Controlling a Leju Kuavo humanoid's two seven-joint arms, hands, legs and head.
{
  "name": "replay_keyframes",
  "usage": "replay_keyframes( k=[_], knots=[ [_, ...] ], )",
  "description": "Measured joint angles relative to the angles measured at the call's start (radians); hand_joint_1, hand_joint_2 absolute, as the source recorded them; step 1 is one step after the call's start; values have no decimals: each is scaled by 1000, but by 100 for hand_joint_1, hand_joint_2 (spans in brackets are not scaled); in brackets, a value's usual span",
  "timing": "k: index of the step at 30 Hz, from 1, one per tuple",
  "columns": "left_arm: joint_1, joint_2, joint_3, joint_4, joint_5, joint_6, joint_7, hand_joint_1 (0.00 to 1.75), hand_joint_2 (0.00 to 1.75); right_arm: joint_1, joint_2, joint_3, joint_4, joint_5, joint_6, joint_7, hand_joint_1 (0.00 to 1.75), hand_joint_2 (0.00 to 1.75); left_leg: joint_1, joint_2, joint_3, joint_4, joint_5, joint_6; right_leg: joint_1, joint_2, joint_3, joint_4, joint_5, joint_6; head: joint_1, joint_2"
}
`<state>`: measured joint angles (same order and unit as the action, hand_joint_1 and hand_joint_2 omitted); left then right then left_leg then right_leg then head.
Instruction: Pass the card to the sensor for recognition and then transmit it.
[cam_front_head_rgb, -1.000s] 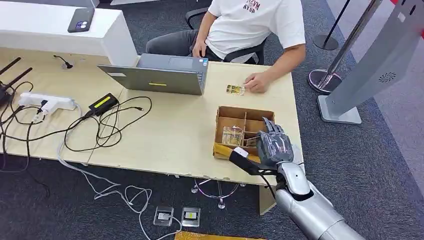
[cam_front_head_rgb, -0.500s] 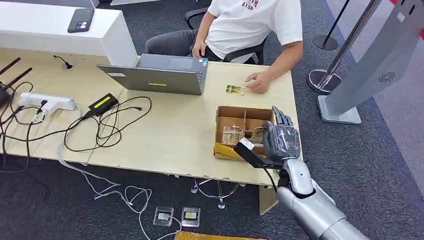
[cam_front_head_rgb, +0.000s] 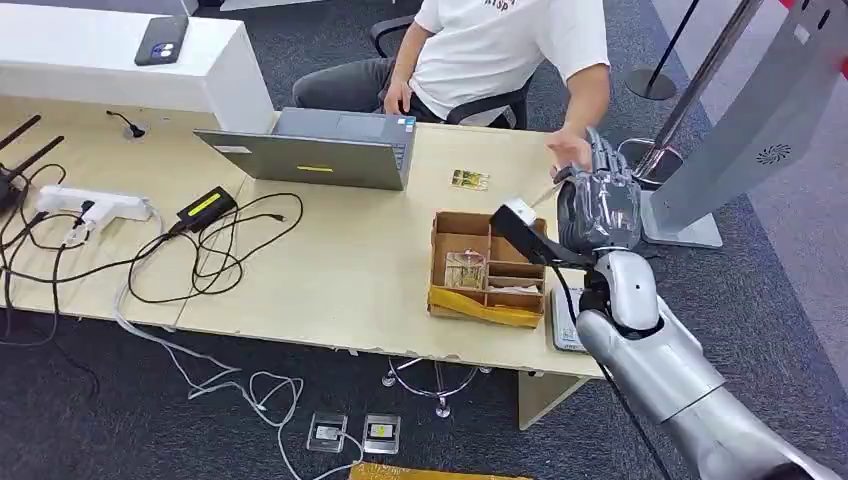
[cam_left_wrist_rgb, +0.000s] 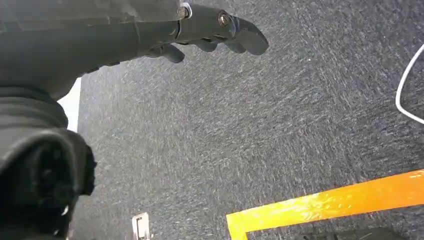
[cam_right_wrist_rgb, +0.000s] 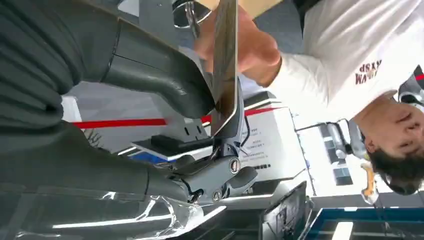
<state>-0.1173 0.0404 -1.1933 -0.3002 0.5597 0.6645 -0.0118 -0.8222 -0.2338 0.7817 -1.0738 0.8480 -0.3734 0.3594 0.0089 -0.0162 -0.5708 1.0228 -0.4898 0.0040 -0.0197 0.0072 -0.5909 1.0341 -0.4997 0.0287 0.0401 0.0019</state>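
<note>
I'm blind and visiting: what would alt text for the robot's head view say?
The robot's right hand is raised at the desk's right end, close to a seated person's hand. Below it sits a divided cardboard box; a laptop and tangled cables lie further left.

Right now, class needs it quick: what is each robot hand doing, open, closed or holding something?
Left hand: open, holding nothing, fingers extended over the carpet.
Right hand: pinching a card between thumb and finger.

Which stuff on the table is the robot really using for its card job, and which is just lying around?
Used for the job:
right hand
card it holds
cardboard box of cards
person's hand reaching in

Just lying about:
laptop
power strip
black cables
phone
</note>
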Motion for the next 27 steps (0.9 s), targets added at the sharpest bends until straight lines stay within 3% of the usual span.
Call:
replay_keyframes(
  k=[5, 11, 23, 24, 26, 27],
  knots=[
    [-11, 1, -1, 0, -16, -6, 3, 0, 0, -90, 3, 4, 3, -3, 74, 6, 175, 175, 0, 0, 0, 0, 0, 0, 0, 0, 0, 0, 0, 0, 0, 0],
    [-30, 1, -10, 0, -33, -18, 11, 0, 0, -196, 49, 28, 78, 16, 140, -4, 175, 175, 0, 0, -1, 0, 0, 0, 0, -1, 0, 1, 0, 0, 0, 0],
    [-39, 3, -21, 0, -45, -28, 17, 0, 0, -326, 178, 125, 347, 37, 148, -12, 168, 175, 1, -2, -1, 0, 1, 0, 0, -2, 0, 0, 0, 0, 0, 0],
    [-39, 3, -21, 0, -45, -28, 17, 0, 0, -326, 182, 129, 361, 37, 146, -12, 159, 175, 1, -2, -1, 0, 1, 0, 0, -2, 0, 0, 0, 0, 0, 0],
    [-38, 3, -21, 0, -45, -30, 17, 0, 0, -327, 187, 138, 381, 35, 144, -12, 24, 175, 1, -2, -1, 0, 1, 0, 0, -2, 0, 0, 0, 0, 0, 0],
    [-37, 4, -21, 0, -45, -31, 17, 0, 0, -327, 190, 141, 394, 34, 143, -13, 0, 175, 1, -2, -1, 0, 1, 0, 0, -2, 0, 0, 0, 0, 0, 0]
  ],
)
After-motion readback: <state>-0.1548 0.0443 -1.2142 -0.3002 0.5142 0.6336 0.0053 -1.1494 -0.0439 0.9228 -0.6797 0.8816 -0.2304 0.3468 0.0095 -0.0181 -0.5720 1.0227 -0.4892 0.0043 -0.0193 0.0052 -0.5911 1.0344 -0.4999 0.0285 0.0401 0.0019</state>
